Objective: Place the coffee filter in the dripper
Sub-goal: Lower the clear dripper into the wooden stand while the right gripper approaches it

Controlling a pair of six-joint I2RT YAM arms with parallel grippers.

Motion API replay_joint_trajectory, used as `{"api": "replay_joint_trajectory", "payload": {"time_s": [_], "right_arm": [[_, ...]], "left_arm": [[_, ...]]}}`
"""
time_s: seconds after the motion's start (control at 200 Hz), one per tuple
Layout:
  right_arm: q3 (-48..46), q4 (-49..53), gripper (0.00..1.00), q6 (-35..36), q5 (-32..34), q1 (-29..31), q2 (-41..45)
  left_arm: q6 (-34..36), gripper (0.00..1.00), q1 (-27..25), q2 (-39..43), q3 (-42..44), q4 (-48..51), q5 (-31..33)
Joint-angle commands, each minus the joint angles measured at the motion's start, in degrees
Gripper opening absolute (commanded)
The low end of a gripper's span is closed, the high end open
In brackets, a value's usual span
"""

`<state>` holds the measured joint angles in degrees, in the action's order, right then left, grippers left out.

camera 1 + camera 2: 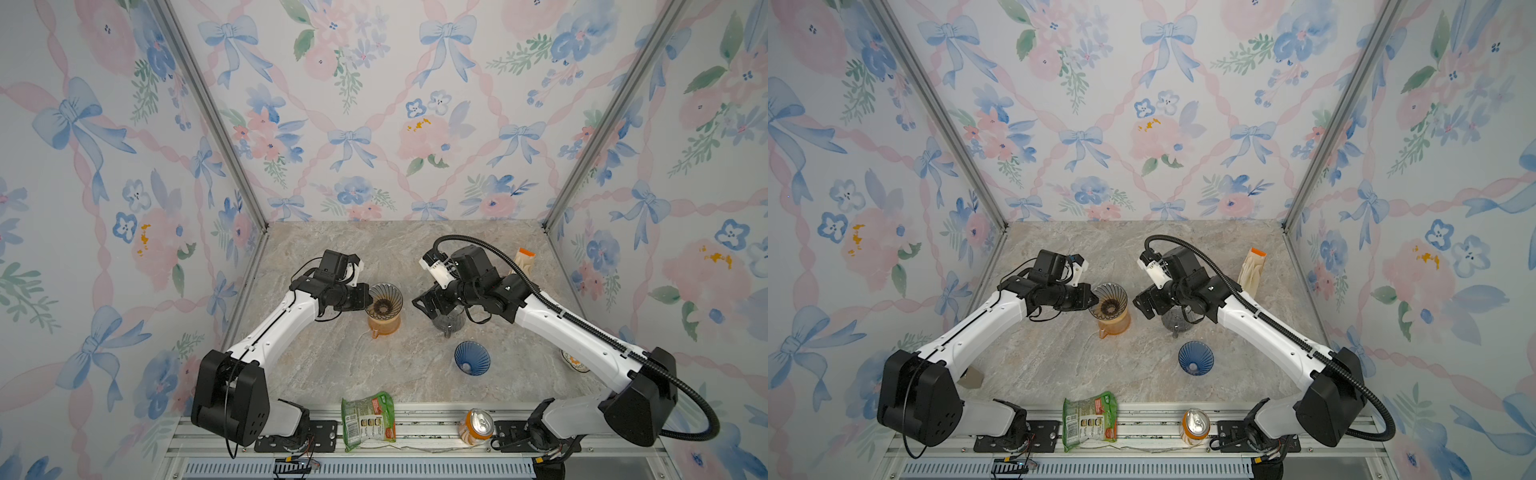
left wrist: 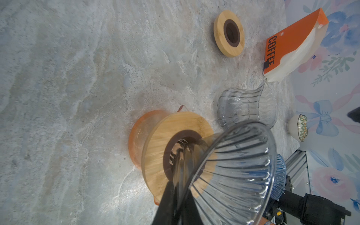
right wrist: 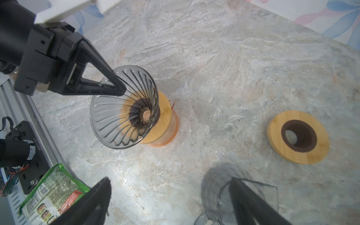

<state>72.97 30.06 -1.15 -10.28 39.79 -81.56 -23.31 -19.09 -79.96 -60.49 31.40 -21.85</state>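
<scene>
In both top views, the left gripper (image 1: pixel 367 300) is clenched on the rim of the glass dripper (image 1: pixel 384 297), which stands on an orange carafe (image 1: pixel 384 329). The right gripper (image 1: pixel 422 309) hangs released and empty above a gray carafe (image 1: pixel 448 323). The coffee filter pack (image 1: pixel 524 259) stands far back on the right, well apart from both grippers. No filter is in the dripper yet.

In the left wrist view, the dripper's wall passes between the 2 dark fingers (image 2: pixel 167 196), and the cone leans in its wooden collar (image 2: pixel 155 155). White papers show at the open side of the pack.

In the right wrist view, the lean is plain. A sideways pull by the left gripper could lift the dripper out of the collar or topple the carafe, and glass on this hard top would likely crack. The right arm's path to the pack starts just above the gray carafe, so a low sweep could knock it. Thin papers also invite pinching several at once.

The tabletop (image 3: pixel 233 68) is smooth, gray-beige and marbled. Floral wallpaper with blue bows lines 3 walls, between aluminium posts.
</scene>
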Motion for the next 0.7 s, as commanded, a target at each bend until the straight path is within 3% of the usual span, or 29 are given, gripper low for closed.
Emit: {"api": "replay_joint_trajectory", "payload": {"time_s": [0.0,0.28,0.695], "right_arm": [[3.2,2.4,0.96,-2.7,-1.2,-0.2,-1.6],[7.7,4.1,0.97,-5.2,0.2,0.1,-6.5],[15.5,8.0,0.97,-7.3,2.5,1.6,-16.3]], "left_arm": [[1.1,0.15,-0.1,-0.7,-2.2,-0.3,0.9],[2.1,0.23,0.0,-2.2,-5.1,-0.4,1.3],[3.1,0.22,0.4,-5.8,-7.7,-0.4,2.1]]}}
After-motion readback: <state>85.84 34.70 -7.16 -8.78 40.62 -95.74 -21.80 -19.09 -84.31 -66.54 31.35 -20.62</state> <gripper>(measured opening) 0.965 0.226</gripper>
